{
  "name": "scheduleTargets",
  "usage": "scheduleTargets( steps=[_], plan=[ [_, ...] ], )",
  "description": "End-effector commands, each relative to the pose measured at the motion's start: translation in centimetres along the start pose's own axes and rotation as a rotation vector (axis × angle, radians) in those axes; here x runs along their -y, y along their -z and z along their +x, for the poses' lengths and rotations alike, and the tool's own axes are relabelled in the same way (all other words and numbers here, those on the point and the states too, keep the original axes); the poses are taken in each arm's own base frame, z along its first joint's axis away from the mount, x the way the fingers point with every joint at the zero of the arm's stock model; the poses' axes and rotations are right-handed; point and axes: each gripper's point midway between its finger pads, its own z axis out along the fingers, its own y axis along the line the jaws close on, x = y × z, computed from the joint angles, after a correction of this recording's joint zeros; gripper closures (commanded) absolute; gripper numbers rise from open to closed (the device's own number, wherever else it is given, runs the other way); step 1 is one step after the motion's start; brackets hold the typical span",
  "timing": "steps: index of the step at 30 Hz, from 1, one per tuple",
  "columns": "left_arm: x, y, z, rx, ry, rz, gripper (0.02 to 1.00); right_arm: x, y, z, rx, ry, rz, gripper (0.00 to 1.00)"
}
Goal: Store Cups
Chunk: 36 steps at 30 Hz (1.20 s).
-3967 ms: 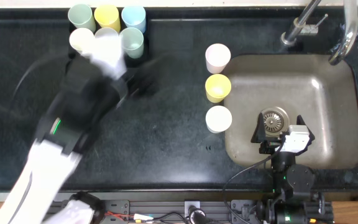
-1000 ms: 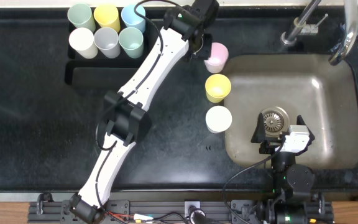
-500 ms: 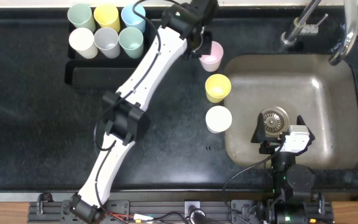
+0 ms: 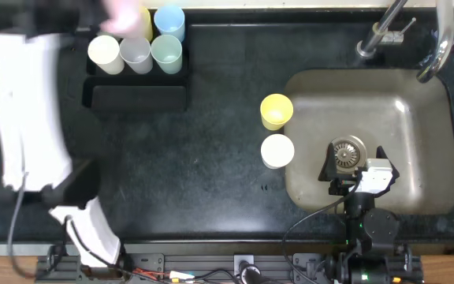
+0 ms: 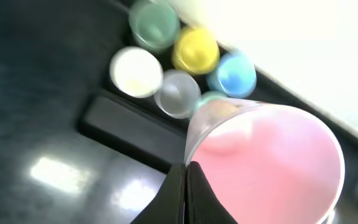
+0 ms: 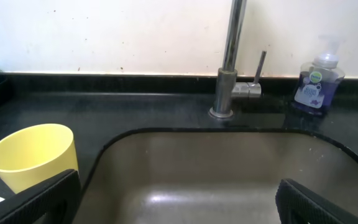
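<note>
Gripping the pink cup (image 5: 272,162) at its rim, the left hand (image 5: 185,186) is clenched on it, cup mouth facing the wrist camera. The cup hangs lifted above the desk (image 4: 227,197), blurred. Past and below it is the black rack (image 5: 123,124) at the desk's back-left corner. Rack holds a white cup (image 5: 135,71), grey cup (image 5: 178,93) and teal cup (image 4: 166,51) in front, with green (image 5: 155,22), yellow (image 5: 196,50) and blue (image 5: 232,73) behind. The bare strip on the near side of the rack looks like the free room, so the drop spot likely lies down and forward of the hand. Farther right, a loose yellow cup (image 4: 276,110) and a loose white cup (image 4: 277,150) stand upright by the sink (image 4: 416,142). The right hand (image 6: 185,199) sits released over the sink, fingers wide apart, well away from the rack, so the left arm is nearer.
</note>
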Motion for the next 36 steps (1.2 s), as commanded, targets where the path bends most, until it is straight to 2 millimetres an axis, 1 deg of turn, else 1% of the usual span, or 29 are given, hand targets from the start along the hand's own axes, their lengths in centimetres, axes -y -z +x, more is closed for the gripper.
scheduleTargets(
  steps=[1, 4, 5, 7, 9, 11, 14, 16, 19, 22, 27, 31, 36],
  plan=[
    [-2.2, -2.3, -0.3, -0.029, 0.004, -0.094, 0.982, -0.2, 0.1, -0.5, 0.018, -0.004, -0.012, 0.005],
    [-3.8, -2.0, -0.1, -0.036, -0.026, -0.148, 0.982, -0.2, 0.1, -0.5, 0.018, -0.004, -0.012, 0.007],
    [-4.7, -1.8, 0.2, -0.040, -0.031, -0.180, 0.982, -0.2, 0.1, -0.5, 0.018, -0.004, -0.012, 0.007],
    [-6.8, -1.3, 1.1, -0.062, -0.022, -0.250, 0.982, -0.2, 0.1, -0.5, 0.018, -0.004, -0.012, 0.007],
    [-9.5, -1.4, 2.8, -0.114, 0.003, -0.331, 0.980, -0.2, 0.1, -0.5, 0.018, -0.004, -0.011, 0.005],
    [-11.2, -2.7, 3.8, -0.141, 0.019, -0.361, 0.982, -0.2, 0.1, -0.5, 0.018, -0.004, -0.012, 0.003],
    [-12.4, -5.9, 4.5, -0.138, 0.047, -0.345, 0.982, -0.2, 0.1, -0.5, 0.018, -0.004, -0.012, 0.007],
    [-12.7, -8.3, 5.2, -0.139, 0.061, -0.315, 0.982, -0.2, 0.1, -0.5, 0.018, -0.004, -0.012, 0.007],
    [-12.4, -10.5, 5.5, -0.126, 0.068, -0.270, 0.980, -0.2, 0.1, -0.5, 0.018, -0.004, -0.012, 0.005],
    [-12.9, -11.4, 6.1, -0.136, 0.093, -0.281, 0.982, -0.2, 0.1, -0.5, 0.018, -0.004, -0.012, 0.007],
    [-14.3, -12.3, 7.3, -0.178, 0.120, -0.297, 0.982, -0.2, 0.1, -0.5, 0.018, -0.004, -0.012, 0.005],
    [-14.8, -12.8, 7.2, -0.171, 0.139, -0.302, 0.982, -0.2, 0.1, -0.5, 0.018, -0.004, -0.012, 0.005],
    [-15.3, -13.9, 7.2, -0.156, 0.158, -0.298, 0.982, -0.2, 0.1, -0.5, 0.018, -0.004, -0.012, 0.005]
  ],
)
